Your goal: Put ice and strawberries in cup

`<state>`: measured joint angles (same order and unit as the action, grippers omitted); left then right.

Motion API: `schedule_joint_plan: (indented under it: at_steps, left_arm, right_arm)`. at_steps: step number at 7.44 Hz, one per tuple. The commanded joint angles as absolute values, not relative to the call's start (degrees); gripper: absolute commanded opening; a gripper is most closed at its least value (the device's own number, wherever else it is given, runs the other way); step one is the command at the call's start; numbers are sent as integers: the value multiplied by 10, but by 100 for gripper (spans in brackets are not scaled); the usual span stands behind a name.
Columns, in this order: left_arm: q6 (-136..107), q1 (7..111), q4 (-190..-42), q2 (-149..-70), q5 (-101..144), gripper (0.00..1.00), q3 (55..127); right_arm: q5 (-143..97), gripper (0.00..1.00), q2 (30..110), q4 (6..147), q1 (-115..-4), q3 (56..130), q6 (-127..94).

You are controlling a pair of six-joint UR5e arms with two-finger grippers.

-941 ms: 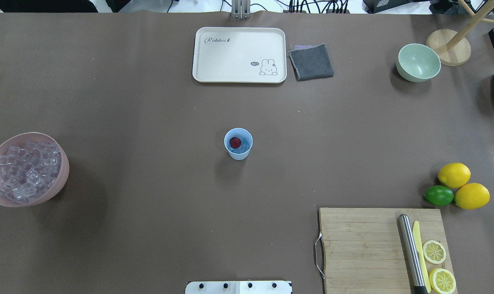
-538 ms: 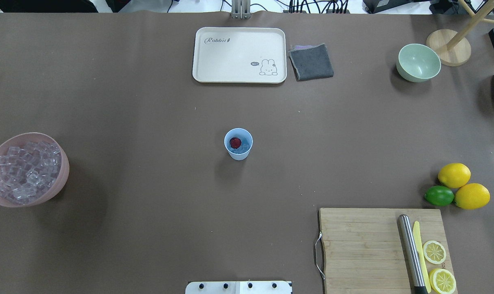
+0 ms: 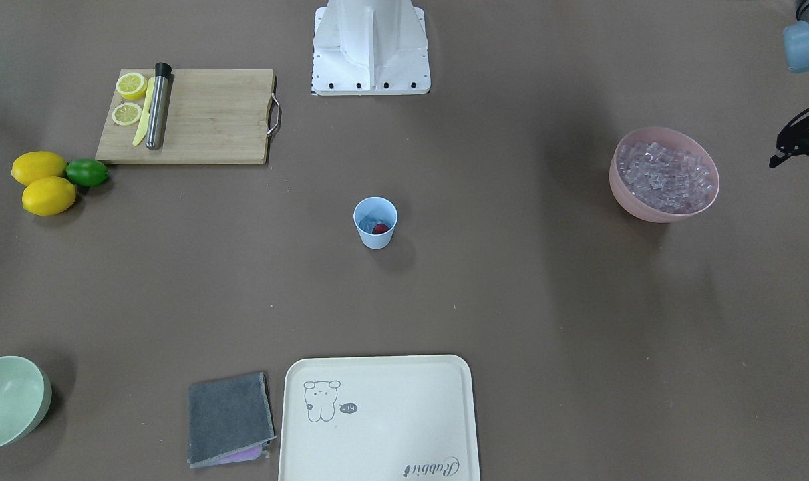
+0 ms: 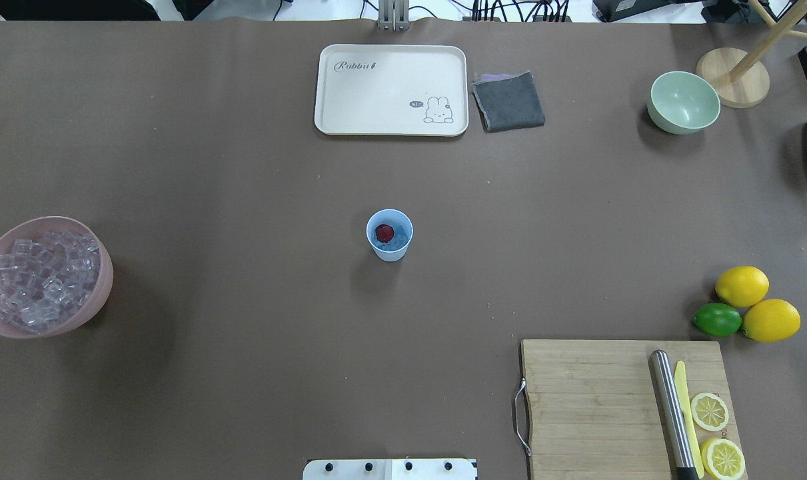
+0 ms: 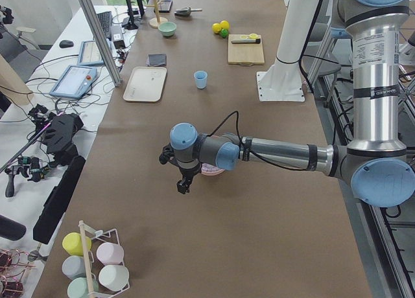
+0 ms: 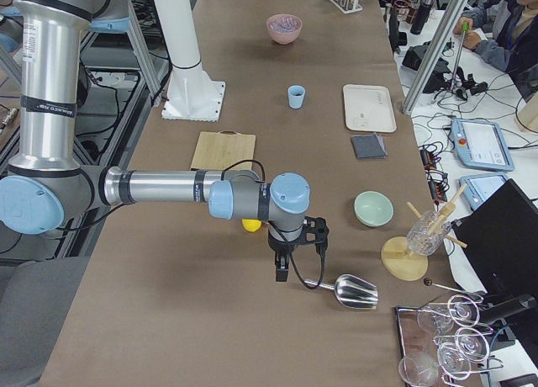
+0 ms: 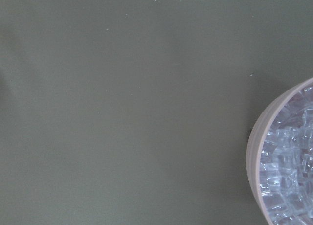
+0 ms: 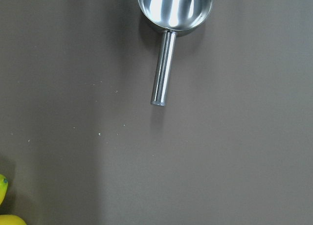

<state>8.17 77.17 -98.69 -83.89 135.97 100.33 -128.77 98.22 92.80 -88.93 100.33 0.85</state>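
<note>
Nothing on the worktop [image 4: 243, 200] has moved since the earlier overhead frames. Left hand [image 5: 183, 185] hangs just beside the pink bowl [image 4: 104, 283] of ice [image 4: 40, 280] at frame left; its fingers are apart. Right hand [image 6: 282, 272] is near the scoop [image 8: 168, 19], likewise open. Cup [image 4: 389, 252] sits at frame centre with the strawberry [image 4: 384, 233] and ice inside.

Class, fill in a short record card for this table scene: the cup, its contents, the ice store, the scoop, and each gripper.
Cup: light blue, upright, mid-table
Contents: one strawberry with ice cubes
Ice store: pink bowl full of clear cubes
Scoop: metal, lying free on table
Left gripper: above table beside pink bowl; jaws open
Right gripper: above table by scoop handle; jaws open
</note>
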Motion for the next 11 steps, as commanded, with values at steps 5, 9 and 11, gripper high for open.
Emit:
schedule_joint_plan:
  at_steps: [5,9,11]
  left_arm:
    - [83,773,-986,-830,1358,99,1005]
    - [82,773,-986,-828,1357,99,1005]
    - [83,773,-986,-828,1356,99,1004]
  right_arm:
    - [-1290,99,986,928,-891,1005,7]
    - [-1292,99,986,928,-891,1010,8]
    - [-1296,99,986,928,-891,1016,7]
